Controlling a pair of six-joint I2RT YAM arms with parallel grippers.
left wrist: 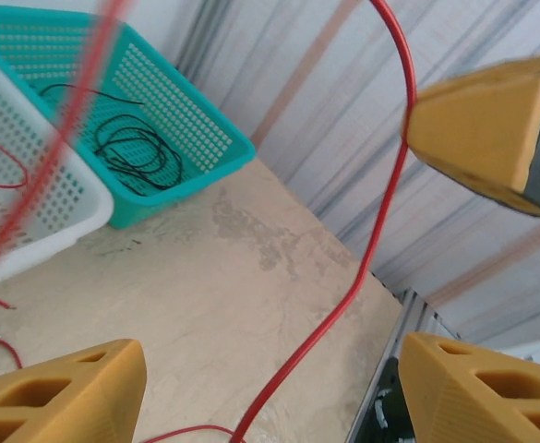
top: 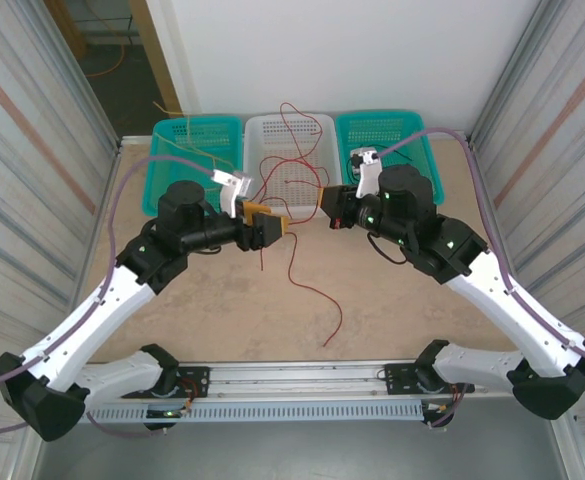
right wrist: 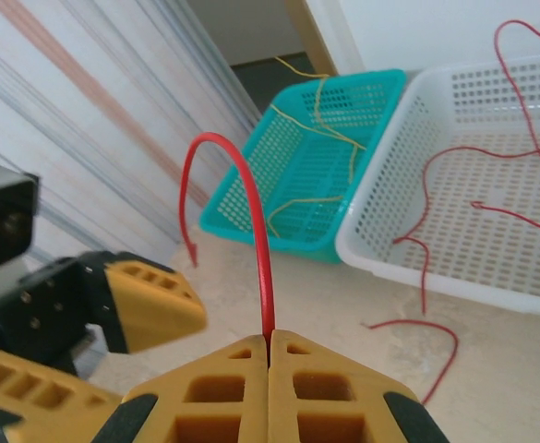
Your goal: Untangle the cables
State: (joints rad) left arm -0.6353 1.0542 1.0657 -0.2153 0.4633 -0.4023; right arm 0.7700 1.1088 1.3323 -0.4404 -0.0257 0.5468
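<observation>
right wrist view: right pincer is clamped tight on the red cable, fingers pressed flat together w/ the wire coming up out of the seam btwn the tips. from there the wire arcs up and over to the left, and its end hangs just above a yellow finger of the left pincer. can't tell if it touches.

left wrist view: left pincer is spread wide, nothing in its grip. red cable runs up btwn its two fingers w/o touching either, then climbs to the tip of the right pincer's finger at upper right.

top view: both pincers sit near mid table, just in front of the white basket. right pincer and the left one face each other, close but apart. below them the red cable drops onto the table and trails toward the near edge. more red wire lies in the white basket and sticks up out of it.

other cables: yellow cable lies in the left teal basket. black cable is coiled in the right teal basket.
</observation>
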